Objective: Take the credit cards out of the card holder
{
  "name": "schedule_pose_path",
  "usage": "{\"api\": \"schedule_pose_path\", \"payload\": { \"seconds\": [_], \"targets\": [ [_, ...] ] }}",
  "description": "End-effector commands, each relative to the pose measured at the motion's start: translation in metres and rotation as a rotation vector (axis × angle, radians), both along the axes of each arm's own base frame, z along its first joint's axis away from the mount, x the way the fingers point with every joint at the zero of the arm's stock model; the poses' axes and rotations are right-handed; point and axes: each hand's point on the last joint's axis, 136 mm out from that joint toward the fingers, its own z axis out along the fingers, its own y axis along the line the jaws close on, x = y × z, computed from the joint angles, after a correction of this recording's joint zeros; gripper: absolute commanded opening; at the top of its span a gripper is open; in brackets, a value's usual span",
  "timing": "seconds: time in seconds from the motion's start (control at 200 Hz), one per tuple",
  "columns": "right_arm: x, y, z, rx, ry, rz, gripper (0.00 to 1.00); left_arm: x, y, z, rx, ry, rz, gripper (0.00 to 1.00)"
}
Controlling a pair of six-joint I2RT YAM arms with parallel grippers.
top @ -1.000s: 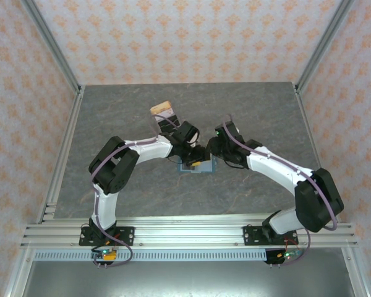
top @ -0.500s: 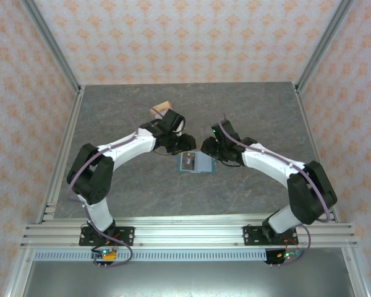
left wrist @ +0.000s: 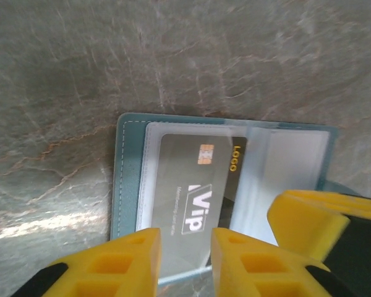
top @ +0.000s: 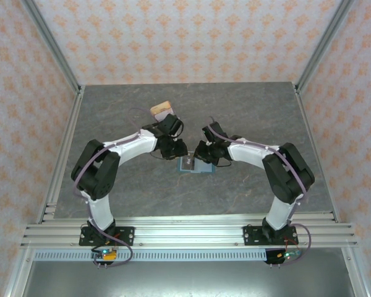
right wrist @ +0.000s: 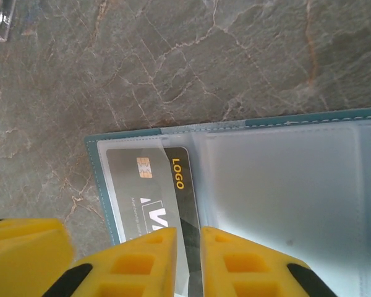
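The blue-grey card holder point(top: 199, 167) lies open and flat on the grey table, between my two grippers. In its left clear sleeve sits a dark grey credit card point(left wrist: 191, 179) with a gold chip and the word LOGO. My left gripper point(left wrist: 185, 260) hovers by the far left corner of that card, its jaws a small gap apart with nothing between them. My right gripper point(right wrist: 188, 260) stands over the card's bare edge point(right wrist: 180, 185), jaws almost together. The card holder's rim point(right wrist: 98, 167) and an empty right sleeve point(right wrist: 284, 198) show in the right wrist view.
A small stack of tan cards point(top: 162, 109) lies on the table behind the left gripper point(top: 177, 149). The right gripper point(top: 204, 154) is close beside the left one. Metal rails run along the table's edges, with patterned walls beyond.
Both grippers have moved left, the right one in over the card holder, and both sets of jaws have narrowed. The holder has stayed where it was.
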Motion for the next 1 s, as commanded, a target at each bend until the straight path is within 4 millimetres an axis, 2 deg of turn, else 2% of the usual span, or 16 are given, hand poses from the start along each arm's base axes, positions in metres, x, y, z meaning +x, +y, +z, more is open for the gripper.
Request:
{"api": "schedule_pose_path", "payload": {
  "seconds": [0.0,0.315,0.581,0.606,0.996],
  "targets": [
    [0.004,0.012,0.006,0.022,-0.004,0.017,0.17,0.003,-0.007,-0.003,0.017,0.0,0.003,0.24],
    [0.001,0.008,-0.008,-0.04,0.031,0.032,0.16,0.003,0.008,-0.014,0.098,-0.002,0.041,0.16],
    [-0.001,0.004,-0.017,-0.073,0.05,0.035,0.15,0.007,0.006,-0.016,0.094,-0.003,0.049,0.1],
    [-0.001,0.004,-0.016,-0.073,0.048,0.037,0.15,0.005,0.007,-0.027,0.111,0.021,0.048,0.09],
    [-0.003,0.007,-0.02,-0.065,0.055,0.057,0.15,-0.003,0.016,-0.042,0.151,0.054,0.058,0.05]
  ]
}}
